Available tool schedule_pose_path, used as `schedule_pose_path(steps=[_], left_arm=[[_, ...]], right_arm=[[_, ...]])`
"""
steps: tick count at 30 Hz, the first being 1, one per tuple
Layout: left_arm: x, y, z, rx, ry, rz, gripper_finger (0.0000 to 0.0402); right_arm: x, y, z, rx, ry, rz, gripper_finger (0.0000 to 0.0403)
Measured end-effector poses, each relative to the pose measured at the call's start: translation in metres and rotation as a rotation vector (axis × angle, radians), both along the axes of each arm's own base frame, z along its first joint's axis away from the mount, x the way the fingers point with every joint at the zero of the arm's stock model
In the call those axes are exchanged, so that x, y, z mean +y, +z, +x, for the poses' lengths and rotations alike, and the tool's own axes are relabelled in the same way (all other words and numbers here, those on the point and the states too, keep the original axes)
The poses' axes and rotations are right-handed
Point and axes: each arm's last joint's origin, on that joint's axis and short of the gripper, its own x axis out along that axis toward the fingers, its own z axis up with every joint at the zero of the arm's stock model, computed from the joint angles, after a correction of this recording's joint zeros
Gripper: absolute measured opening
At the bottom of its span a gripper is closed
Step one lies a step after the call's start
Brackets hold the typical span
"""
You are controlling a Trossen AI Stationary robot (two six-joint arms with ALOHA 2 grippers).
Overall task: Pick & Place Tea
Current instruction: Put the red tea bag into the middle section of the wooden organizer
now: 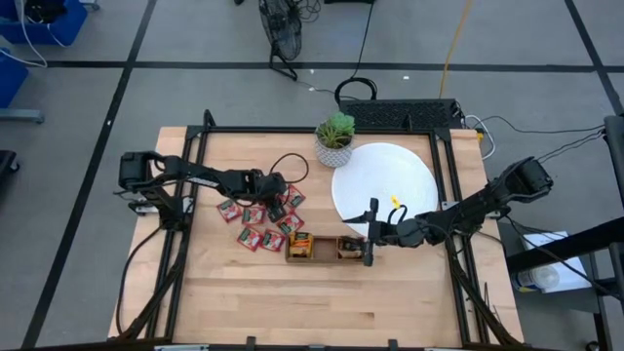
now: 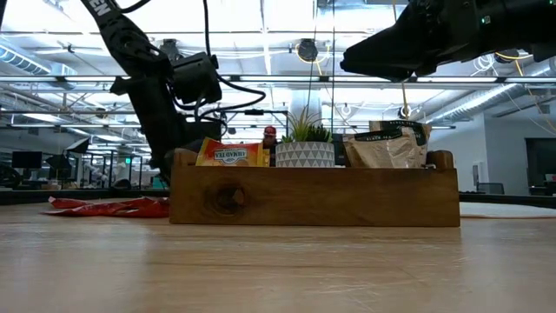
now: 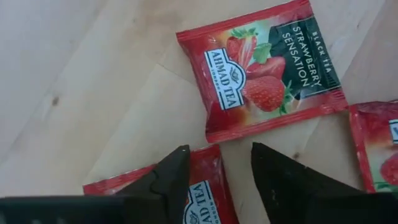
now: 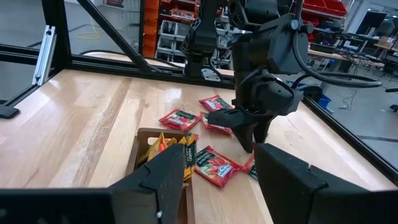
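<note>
Overhead, going L to R across the wooden table [image 1: 214,292]: left gripper [image 1: 276,201] sits low over a scatter of red tea sachets [image 1: 255,222] at about 9 o'clock from table centre. Its wrist cam shows both fingers [image 3: 171,180] parted to a narrow gap astride the edge of one red sachet [image 3: 202,199], not yet pinching it. A second red sachet [image 3: 264,71] lies just beyond, apart from the fingers.

Next, the brown wooden tray [image 1: 327,249] at centre, w/ an orange-yellow sachet [image 2: 230,154] in its L compartment and a pale sachet [image 2: 387,143] toward the R.

Right gripper [image 1: 371,241] hovers at the tray's R end, fingers apart, holding nothing. White disc [image 1: 385,185] and potted plant [image 1: 335,139] sit at 12 to 1 o'clock.

Risks, as I judge them: the flat sachet may slide out as the fingers close, since they meet only its edge; neighbours lie close, so a 2nd could drag along. Both arms near the tray could crowd each other.

Readable print: "AHMAD TEA", "STRAWBERRY SENSATION", "BLACK TEA".
</note>
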Motion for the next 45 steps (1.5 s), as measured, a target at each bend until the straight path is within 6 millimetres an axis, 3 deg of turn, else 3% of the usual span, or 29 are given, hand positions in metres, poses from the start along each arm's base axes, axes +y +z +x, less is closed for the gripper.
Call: schedule_pose_path(steps=[9,16,19,22,26,31,38,45], left_arm=[[-0.006,0.008,-0.011,0.065,-0.075,-0.037,0.0147],[-0.027,0.038,-0.024,0.171,-0.166,0.011,0.0191],[-0.037,0.057,-0.023,0.237,-0.142,0.075,0.0212],[-0.045,0.063,-0.027,0.321,-0.099,0.113,0.0229],[-0.054,0.061,-0.025,0.318,-0.112,0.070,0.0247],[-0.071,0.061,-0.026,0.336,-0.323,0.018,0.0257],[-0.094,0.062,-0.031,0.367,-0.476,0.076,0.0242],[-0.111,0.054,-0.046,0.433,-0.508,0.086,0.0223]], right_arm=[[0.000,-0.001,0.000,0.009,0.000,-0.004,0.0178],[0.000,-0.002,0.000,0.017,0.000,-0.007,0.0178],[0.000,-0.003,0.000,0.028,-0.005,-0.012,0.0180],[0.000,-0.004,-0.001,0.041,-0.005,-0.017,0.0180],[0.000,-0.004,-0.001,0.042,-0.005,-0.017,0.0177],[0.000,-0.005,-0.001,0.055,-0.005,-0.023,0.0178],[-0.001,-0.008,-0.002,0.087,-0.005,-0.035,0.0176],[-0.001,-0.009,-0.002,0.090,-0.004,-0.036,0.0178]])
